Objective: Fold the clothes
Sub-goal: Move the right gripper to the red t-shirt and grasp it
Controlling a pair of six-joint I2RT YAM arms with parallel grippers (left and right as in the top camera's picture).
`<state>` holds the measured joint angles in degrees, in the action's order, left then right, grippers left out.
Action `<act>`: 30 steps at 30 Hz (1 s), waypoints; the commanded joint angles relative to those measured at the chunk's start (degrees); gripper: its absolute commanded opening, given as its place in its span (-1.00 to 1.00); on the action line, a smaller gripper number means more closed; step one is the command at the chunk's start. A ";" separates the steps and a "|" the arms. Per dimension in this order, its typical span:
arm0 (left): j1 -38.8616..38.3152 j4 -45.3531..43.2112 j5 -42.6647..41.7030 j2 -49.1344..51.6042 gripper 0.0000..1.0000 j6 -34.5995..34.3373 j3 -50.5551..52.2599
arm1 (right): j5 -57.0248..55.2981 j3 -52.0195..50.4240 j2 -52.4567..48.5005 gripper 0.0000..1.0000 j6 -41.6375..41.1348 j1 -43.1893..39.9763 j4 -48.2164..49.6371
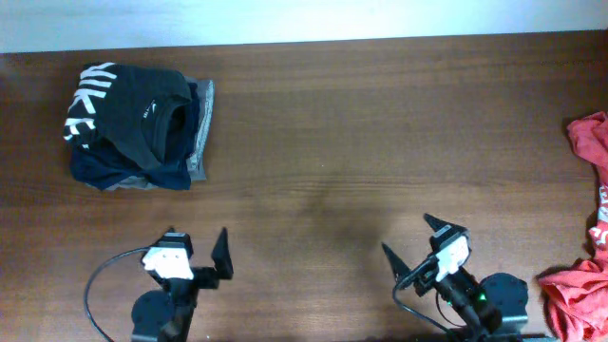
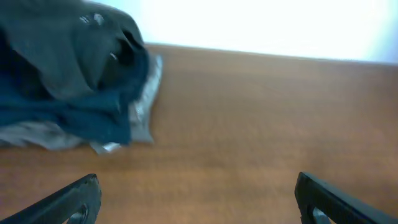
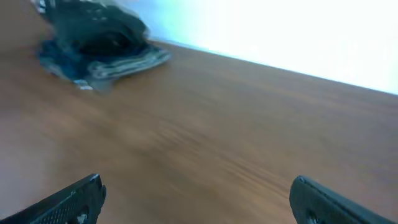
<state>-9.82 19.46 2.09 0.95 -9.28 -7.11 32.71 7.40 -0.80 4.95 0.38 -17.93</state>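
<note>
Left gripper [image 1: 198,241], right gripper [image 1: 409,237]: both spread, empty. The orange-red T-shirt [image 1: 578,302] lies bunched at the table [image 1: 323,142] edge — a pinch there could catch several layers or drag it off.

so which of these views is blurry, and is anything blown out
Overhead: sharp and evenly lit, with a faint shadow mid-table; the orange-red T-shirt is cropped by the right edge. Left wrist: soft focus, the folded dark stack is blurred, and the background beyond the far table edge is blown out white. Right wrist: the wood grain is smeared, the stack is fuzzy, and the top right is overexposed.
</note>
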 commanded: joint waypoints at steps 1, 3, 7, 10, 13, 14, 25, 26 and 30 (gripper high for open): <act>0.13 -3.04 1.27 -0.61 0.98 -0.11 0.44 | 8.07 0.11 0.39 0.98 -17.22 -0.39 5.16; 0.13 -4.81 -3.28 -0.61 0.98 -1.90 0.31 | 8.00 1.55 0.39 0.97 -20.70 -0.42 9.44; 0.13 -8.39 -11.65 -0.50 0.98 -2.03 -1.97 | 0.61 9.46 -1.49 0.98 -20.22 -0.42 10.12; 0.15 -5.60 -9.99 2.64 0.98 -0.26 -8.15 | -8.55 19.50 -10.08 0.97 -20.26 -0.42 0.07; 0.15 -0.04 -8.46 12.15 0.98 2.86 -17.99 | -19.37 32.61 -26.71 0.97 -19.98 -0.42 -17.97; 0.15 1.90 -8.50 15.65 0.98 3.17 -20.94 | -20.94 36.20 -31.71 0.98 -18.78 -0.42 -21.75; 0.13 32.94 -8.74 62.12 0.98 4.22 -67.80 | -26.40 71.60 -77.85 0.98 -19.02 -9.40 -41.99; 0.13 34.45 -8.76 63.78 0.98 4.66 -69.96 | -27.04 74.77 -81.26 0.99 -19.21 -12.41 -42.84; 0.13 38.29 -11.47 66.97 0.99 4.63 -74.23 | -27.26 85.92 -93.02 0.91 -20.28 -24.37 -45.55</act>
<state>-9.82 55.64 -6.79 66.37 -6.02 -78.19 8.82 85.47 -86.80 -13.41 -15.40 -62.24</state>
